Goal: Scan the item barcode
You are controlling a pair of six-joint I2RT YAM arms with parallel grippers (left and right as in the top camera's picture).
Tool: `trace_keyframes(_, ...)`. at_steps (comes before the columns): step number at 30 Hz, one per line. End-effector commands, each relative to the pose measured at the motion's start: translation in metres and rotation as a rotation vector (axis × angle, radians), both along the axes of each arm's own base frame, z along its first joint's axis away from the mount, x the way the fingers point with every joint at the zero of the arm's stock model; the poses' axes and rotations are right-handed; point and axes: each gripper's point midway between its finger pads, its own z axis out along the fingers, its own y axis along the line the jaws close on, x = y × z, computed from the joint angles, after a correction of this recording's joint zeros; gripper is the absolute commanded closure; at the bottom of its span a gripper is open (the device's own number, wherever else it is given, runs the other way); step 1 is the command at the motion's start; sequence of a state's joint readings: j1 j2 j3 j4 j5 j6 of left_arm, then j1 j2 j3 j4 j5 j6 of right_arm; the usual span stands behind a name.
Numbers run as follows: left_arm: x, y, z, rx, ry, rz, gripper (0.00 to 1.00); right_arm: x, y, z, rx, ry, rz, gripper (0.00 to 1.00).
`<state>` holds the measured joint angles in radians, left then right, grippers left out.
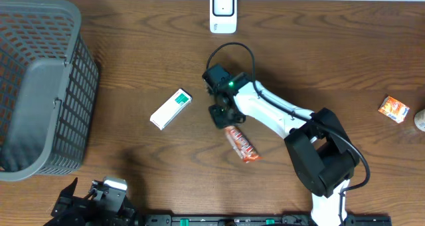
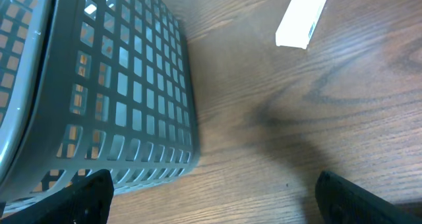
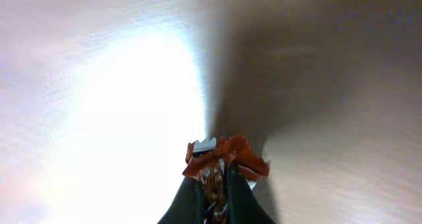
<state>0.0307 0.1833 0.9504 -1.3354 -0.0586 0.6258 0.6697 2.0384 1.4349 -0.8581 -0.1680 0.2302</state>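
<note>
your right jaws are clamping the snack bar [image 1: 241,143] by its crimped end; it's looking light, crinkly, slippery. left jaws are gaping.

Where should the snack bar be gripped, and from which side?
Grip it at its crimped upper-left end, coming from above. The snack bar appears to lie flat and slanted, so that thin wrapper fin is probably the easiest part to pinch. The right gripper is shut on it there.

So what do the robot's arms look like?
The right arm is white with chunky black joints, a looping black cable and a tiny green light. The left arm looks mostly black with a silvery part. Both have dark fingers.
</note>
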Motion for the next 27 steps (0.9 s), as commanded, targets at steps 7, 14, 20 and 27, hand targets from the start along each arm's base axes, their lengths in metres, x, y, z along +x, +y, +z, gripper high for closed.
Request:
trace_keyframes(7, 0.0, 0.0, 0.001, 0.005, -0.004, -0.001, 0.02, -0.052, 0.086, 0.106, 0.89, 0.343, 0.326, 0.99)
trace_keyframes(14, 0.0, 0.0, 0.001, 0.005, -0.004, -0.001, 0.02, -0.033, 0.078, 0.119, 0.991, 0.309, 0.322, 0.99)
trace_keyframes(20, 0.0, 0.0, 0.001, 0.005, -0.004, -0.001, 0.02, -0.012, 0.072, 0.122, 1.084, 0.212, 0.347, 0.99)
trace_keyframes(27, 0.0, 0.0, 0.001, 0.005, -0.004, -0.001, 0.02, -0.017, 0.072, 0.143, 1.425, -0.058, 0.69, 0.99)
